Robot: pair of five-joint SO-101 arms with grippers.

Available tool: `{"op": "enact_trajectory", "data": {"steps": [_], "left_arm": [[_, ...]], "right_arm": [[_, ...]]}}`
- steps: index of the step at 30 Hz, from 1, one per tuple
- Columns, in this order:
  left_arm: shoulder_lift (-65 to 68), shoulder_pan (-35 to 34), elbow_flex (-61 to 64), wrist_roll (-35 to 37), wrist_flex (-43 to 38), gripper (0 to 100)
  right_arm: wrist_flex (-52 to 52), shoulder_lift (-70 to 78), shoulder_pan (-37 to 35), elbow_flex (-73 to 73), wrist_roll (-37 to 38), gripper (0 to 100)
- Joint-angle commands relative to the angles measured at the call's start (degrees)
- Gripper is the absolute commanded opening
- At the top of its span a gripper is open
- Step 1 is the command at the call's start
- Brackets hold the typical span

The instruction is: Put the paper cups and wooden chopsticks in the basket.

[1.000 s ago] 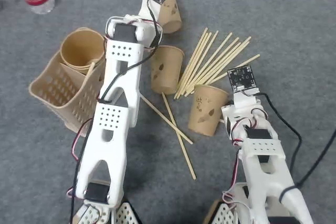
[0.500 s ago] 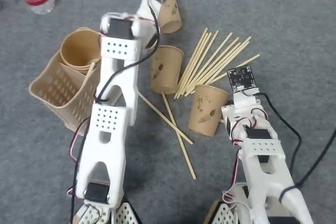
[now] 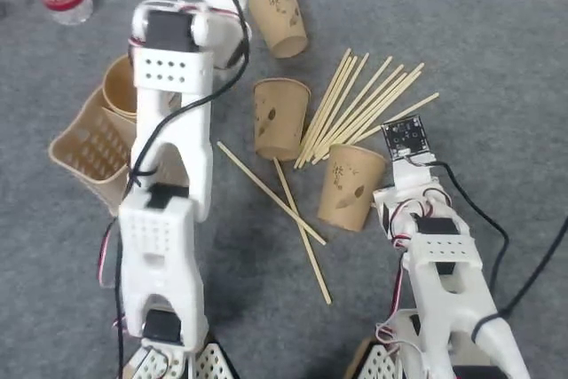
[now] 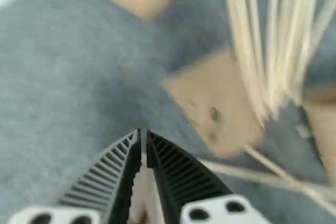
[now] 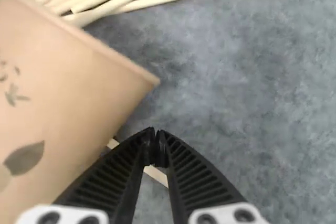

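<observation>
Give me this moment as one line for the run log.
left gripper shut | right gripper shut beside a paper cup | basket holds one cup | three cups, chopsticks outside basket

The tan perforated plastic basket (image 3: pixel 84 144) sits at the left of the grey felt surface (image 3: pixel 497 59), with a brown paper cup (image 3: pixel 115 93) in it. To its right lie a middle cup (image 3: pixel 277 122), a far cup (image 3: pixel 280 19) and a near cup (image 3: pixel 351 185). Pale wooden chopsticks (image 3: pixel 359 106) fan out right of the middle cup.

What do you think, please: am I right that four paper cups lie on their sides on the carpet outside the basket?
Not quite. The high view shows three, not four, lying on their sides outside the basket: the far cup, the middle cup and the near cup.
</observation>
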Motion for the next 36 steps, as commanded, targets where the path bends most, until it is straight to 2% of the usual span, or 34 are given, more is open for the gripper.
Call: {"op": "enact_trajectory", "data": {"steps": [1,5,9,16,18,23,27,32,36], "left_arm": [[-17.1,4.7,24.8,-11.3,0.4,1],[-21.4,4.2,36.2,-23.2,-1.0,1],[-20.1,3.2,40.0,-28.5,-1.8,1],[-12.2,2.2,40.4,-29.1,-4.1,11],[-10.1,2.2,40.4,-25.0,-3.2,9],[-7.0,2.8,40.6,-7.6,-2.5,2],[-6.5,2.6,40.6,3.1,-3.0,2],[-7.4,4.0,40.6,9.0,-3.5,2],[-14.0,5.6,40.3,11.7,-3.7,2]], "right_arm": [[0.4,-1.3,1.9,-3.6,0.4,1.0],[0.7,-1.3,2.1,-3.6,0.4,1.0],[0.7,-1.1,2.0,-3.6,0.4,1.0],[0.3,-0.8,2.0,-3.6,0.5,1.0],[0.3,-0.8,1.7,-3.6,0.6,1.0],[0.2,-1.0,1.6,-3.9,0.6,1.0],[0.2,-1.0,1.6,-3.9,0.6,1.0],[0.2,-0.8,1.6,-3.9,0.6,1.0],[0.2,-0.7,1.6,-3.9,0.6,1.0]]}}
